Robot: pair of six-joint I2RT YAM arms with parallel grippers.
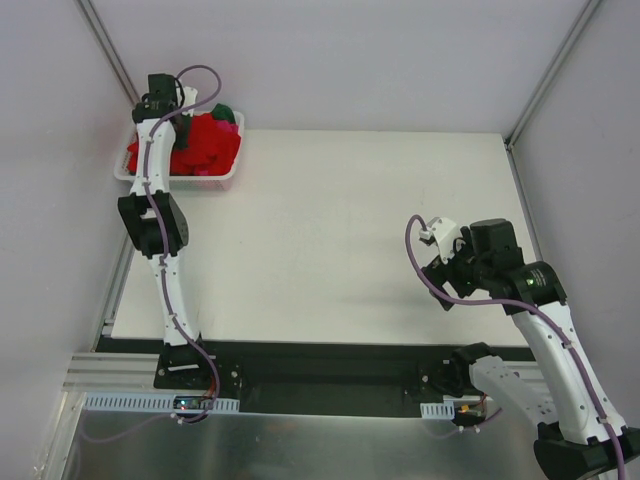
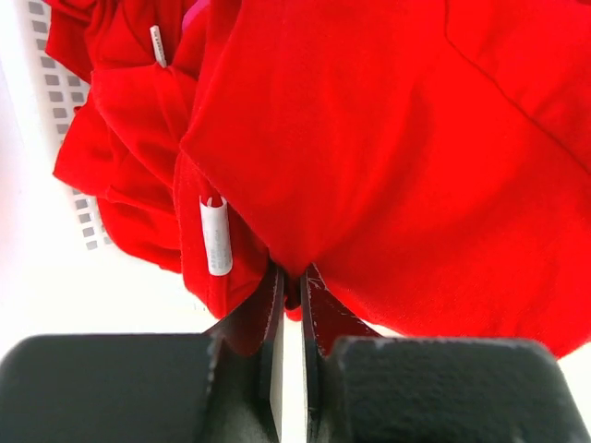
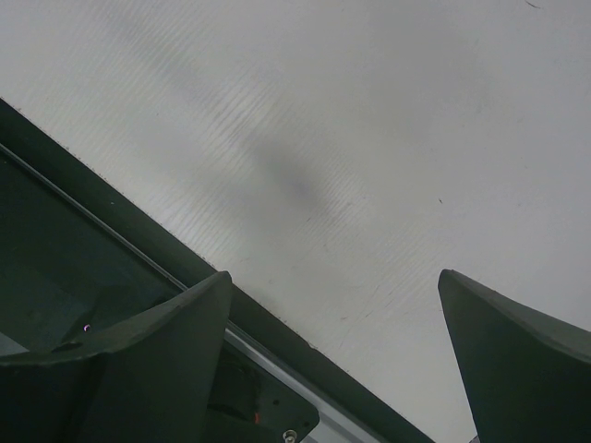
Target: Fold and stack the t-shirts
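Red t-shirts in white basket

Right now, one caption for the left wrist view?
Left gripper shut on a red t-shirt in the white basket.

t-shirts: soft matt cloth | basket: white plastic lattice | table: matt

Both white arms have black joints, purple cables.
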